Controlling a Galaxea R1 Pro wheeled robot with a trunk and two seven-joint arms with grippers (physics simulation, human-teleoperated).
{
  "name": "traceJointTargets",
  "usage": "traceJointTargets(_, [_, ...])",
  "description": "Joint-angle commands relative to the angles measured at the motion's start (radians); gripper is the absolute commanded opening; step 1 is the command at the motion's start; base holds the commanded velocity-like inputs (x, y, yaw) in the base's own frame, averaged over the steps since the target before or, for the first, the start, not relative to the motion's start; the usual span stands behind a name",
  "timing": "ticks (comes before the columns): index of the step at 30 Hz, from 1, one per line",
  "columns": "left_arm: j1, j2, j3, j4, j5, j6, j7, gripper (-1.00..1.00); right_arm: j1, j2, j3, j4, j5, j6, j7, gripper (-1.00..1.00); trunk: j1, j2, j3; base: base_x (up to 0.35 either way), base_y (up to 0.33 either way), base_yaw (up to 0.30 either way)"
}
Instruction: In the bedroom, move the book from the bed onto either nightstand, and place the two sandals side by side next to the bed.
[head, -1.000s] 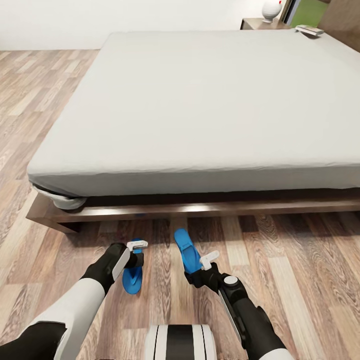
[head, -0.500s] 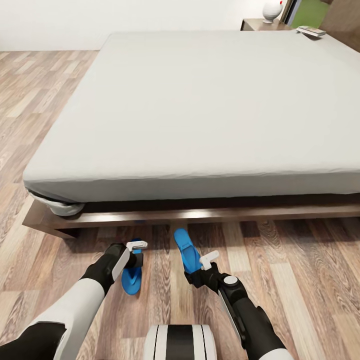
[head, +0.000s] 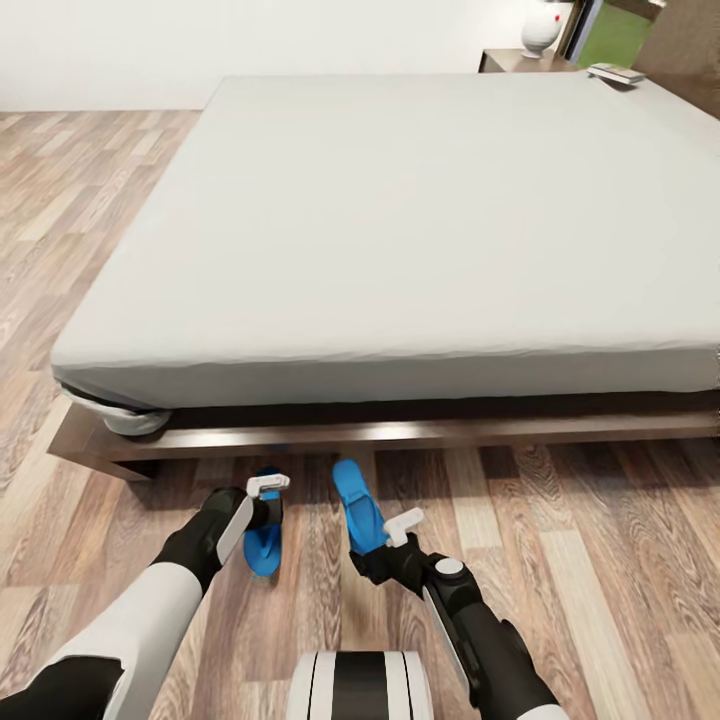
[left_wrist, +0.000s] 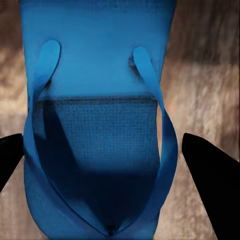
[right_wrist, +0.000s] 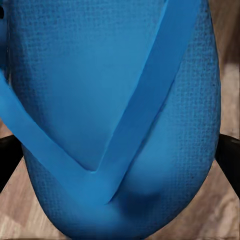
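Two bright blue sandals are held just above the wood floor in front of the bed (head: 420, 230). My left gripper (head: 267, 503) is shut on the left sandal (head: 262, 548); in the left wrist view that sandal (left_wrist: 95, 140) sits between the dark fingers (left_wrist: 212, 175). The right sandal (head: 355, 503) points toward the bed with my right gripper (head: 386, 535) shut on its near end, and up close this sandal (right_wrist: 100, 90) spans the gap between the fingers (right_wrist: 7, 162). The book (head: 616, 72) lies on the mattress's far right corner. A nightstand (head: 515, 60) stands beyond it.
The bed's dark wooden frame (head: 400, 435) runs just ahead of both sandals. A white rounded object (head: 541, 27) stands on the nightstand. Wood-plank floor (head: 600, 560) extends to the right and left of my arms.
The view has shifted slightly. My right gripper has moved left with its sandal, closer to the left sandal. The left gripper holds much the same pose.
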Motion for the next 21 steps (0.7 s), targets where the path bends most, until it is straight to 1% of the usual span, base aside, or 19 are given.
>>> traceJointTargets(1, [0.0,0.0,-0.004,-0.007,0.01,-0.002,0.01,-1.0,0.0,0.0,-0.001,-0.001,0.005,0.004,0.006,-1.0,-0.001,0.0,0.003,0.0,0.0,0.0])
traceJointTargets(3, [0.0,0.0,-0.004,-0.015,0.01,-0.012,0.01,-1.0,0.001,0.0,0.0,0.0,-0.007,0.004,0.006,-1.0,-0.001,0.0,0.007,0.0,0.0,0.0])
traceJointTargets(8, [0.0,-0.001,-0.002,-0.022,0.011,-0.014,0.008,-1.0,0.001,0.0,0.0,-0.001,-0.008,0.003,0.005,-1.0,-0.001,0.0,0.007,0.0,0.0,0.0])
traceJointTargets(14, [0.0,-0.004,0.001,-0.022,0.013,-0.002,0.007,-1.0,0.001,0.0,-0.001,-0.001,-0.007,0.003,0.003,-1.0,0.002,-0.001,-0.016,0.0,0.0,0.0])
traceJointTargets(16, [0.0,-0.005,0.001,-0.019,0.021,0.001,0.007,-1.0,0.001,0.0,-0.002,-0.001,-0.008,0.003,0.003,-1.0,0.003,-0.002,-0.024,0.0,0.0,0.0])
traceJointTargets(18, [0.0,-0.006,0.0,-0.017,0.039,0.005,0.007,-1.0,0.001,0.0,-0.002,-0.001,-0.009,0.003,0.003,-1.0,0.003,-0.002,-0.031,0.0,0.0,0.0])
traceJointTargets(20, [0.0,-0.006,0.0,-0.017,0.057,0.025,0.007,-1.0,0.0,0.0,-0.002,-0.001,-0.009,0.003,0.003,-1.0,0.004,-0.003,-0.039,0.0,0.0,0.0])
traceJointTargets(21, [0.0,-0.006,0.0,-0.017,0.058,0.029,0.007,-1.0,0.0,0.0,-0.002,-0.001,-0.009,0.003,0.003,-1.0,0.005,-0.003,-0.043,0.0,0.0,0.0])
